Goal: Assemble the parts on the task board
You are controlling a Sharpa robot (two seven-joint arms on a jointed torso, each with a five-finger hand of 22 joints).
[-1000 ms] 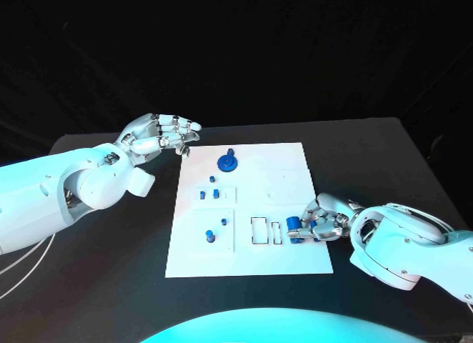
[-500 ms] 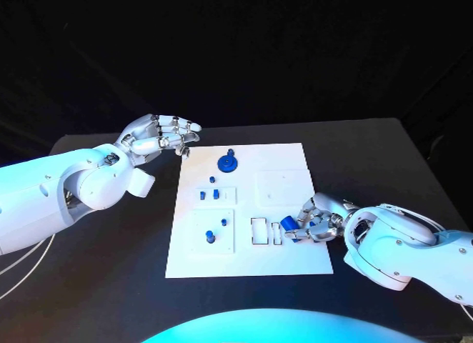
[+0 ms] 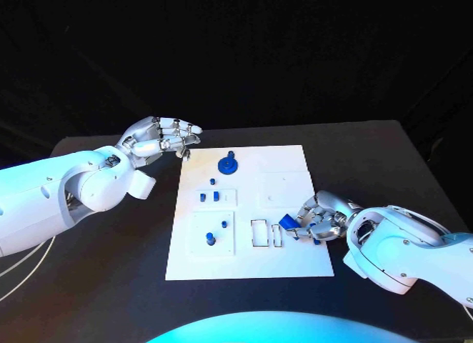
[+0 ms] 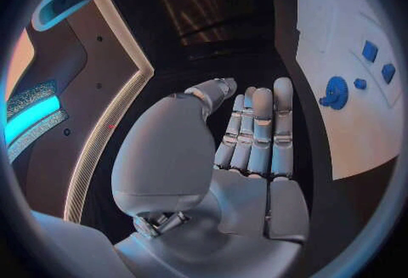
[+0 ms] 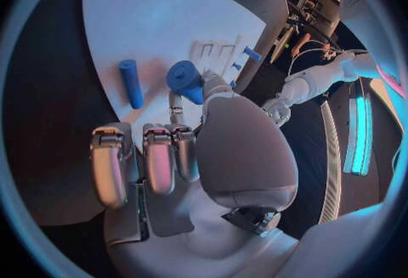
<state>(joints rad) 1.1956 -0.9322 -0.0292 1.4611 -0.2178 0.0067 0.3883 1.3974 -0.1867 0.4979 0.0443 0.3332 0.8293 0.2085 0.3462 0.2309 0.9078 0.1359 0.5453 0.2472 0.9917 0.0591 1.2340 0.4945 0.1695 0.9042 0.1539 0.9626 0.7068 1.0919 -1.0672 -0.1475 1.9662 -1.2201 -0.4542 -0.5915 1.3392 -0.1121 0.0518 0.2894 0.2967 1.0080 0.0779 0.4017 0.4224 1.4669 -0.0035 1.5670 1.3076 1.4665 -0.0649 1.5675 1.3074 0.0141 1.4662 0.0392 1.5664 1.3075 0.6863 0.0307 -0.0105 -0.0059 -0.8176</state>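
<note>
The white task board (image 3: pixel 288 164) lies mid-table. My right hand (image 3: pixel 319 219) rests over its near right part, next to the narrow slots (image 3: pixel 260 232). In the right wrist view this hand (image 5: pixel 191 149) pinches a round blue part (image 5: pixel 185 79) between thumb and a finger, and a blue cylinder (image 5: pixel 131 83) lies flat on the board beside the fingers. A blue wheel-shaped part (image 3: pixel 227 165) sits at the board's far end. Small blue pegs (image 3: pixel 208 194) stand in a left recess. My left hand (image 3: pixel 161 135) hovers off the board's far left corner, fingers loosely bent, holding nothing.
Two more blue pegs (image 3: pixel 210 237) stand in the near left recess. A square recess (image 3: pixel 279 187) on the right side is bare. The left wrist view shows the wheel-shaped part (image 4: pixel 335 92) and the board's edge (image 4: pixel 340 149). Black table (image 3: pixel 103 264) surrounds the board.
My right hand has shifted slightly left and away from me over the board, carrying the blue part towards the slots. The left hand has stayed still.
</note>
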